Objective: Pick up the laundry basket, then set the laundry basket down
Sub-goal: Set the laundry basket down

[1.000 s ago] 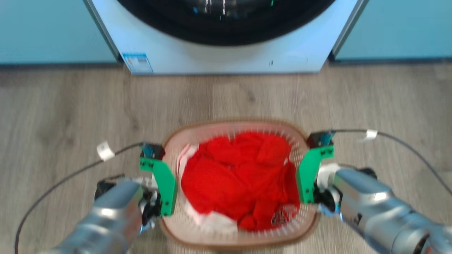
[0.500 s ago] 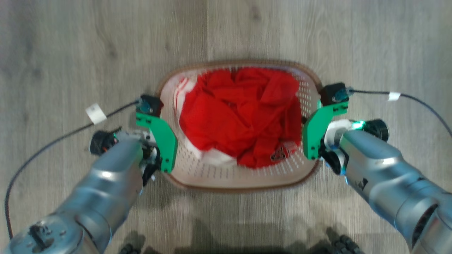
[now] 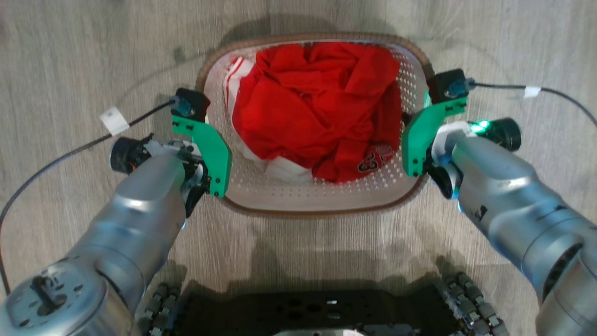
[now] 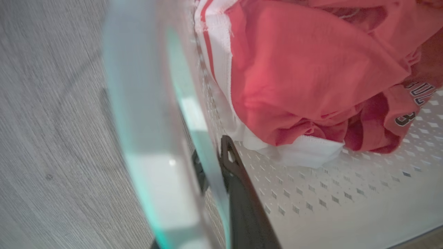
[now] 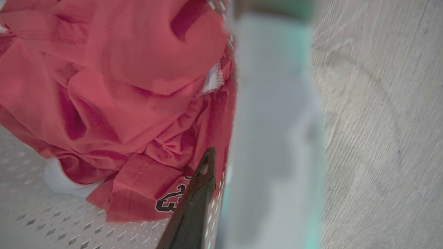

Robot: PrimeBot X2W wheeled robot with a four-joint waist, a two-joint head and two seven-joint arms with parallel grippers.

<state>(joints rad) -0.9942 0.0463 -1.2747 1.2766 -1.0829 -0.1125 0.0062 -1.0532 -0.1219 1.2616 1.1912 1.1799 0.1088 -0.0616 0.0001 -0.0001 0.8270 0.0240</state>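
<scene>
While the left gripper (image 4: 211,162) and right gripper (image 5: 219,162) each clamp a basket (image 3: 317,212) wall between their jaws, red clothes (image 3: 317,102) lie between the two

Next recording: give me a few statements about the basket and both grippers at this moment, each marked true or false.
1. The laundry basket holds red clothing. True.
2. The left gripper is at the basket's left wall, with one dark finger inside it. True.
3. The basket is on a table. False: wood-look floor lies all around it, and there is no table.
4. The right gripper hangs free, well away from the basket. False: it is at the basket's right wall, with a finger inside beside the clothing.
5. The clothing carries a dark printed number. True.
</scene>
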